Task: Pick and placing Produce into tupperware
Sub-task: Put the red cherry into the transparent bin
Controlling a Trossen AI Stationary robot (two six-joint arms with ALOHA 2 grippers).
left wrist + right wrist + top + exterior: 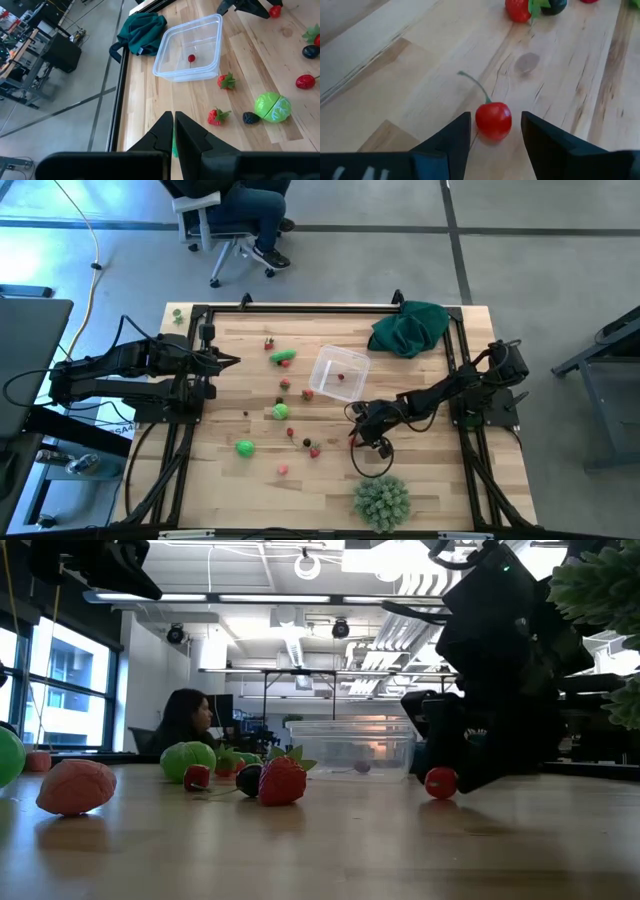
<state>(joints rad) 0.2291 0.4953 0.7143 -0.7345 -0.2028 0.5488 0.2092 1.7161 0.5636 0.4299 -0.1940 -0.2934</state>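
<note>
My right gripper (495, 117) is open and low over the table at the front right (356, 436). Its two fingers stand on either side of a red cherry with a green stem (493, 120), which rests on the wood; it also shows in the low view (441, 782). The clear tupperware (338, 373) stands at mid-table with one small red piece (191, 58) inside. Produce lies scattered to its left and front: green pieces (283, 357) (280, 412) (245, 447), strawberries (218, 116) and dark berries (250, 118). My left gripper (173, 122) is shut and empty at the table's left edge (232, 361).
A dark green cloth (410, 328) lies at the far right corner. A pale-green spiky ball (381, 500) sits at the near edge, just in front of my right gripper. A black cable loop (372, 460) lies between them. A person sits beyond the far edge (240, 210).
</note>
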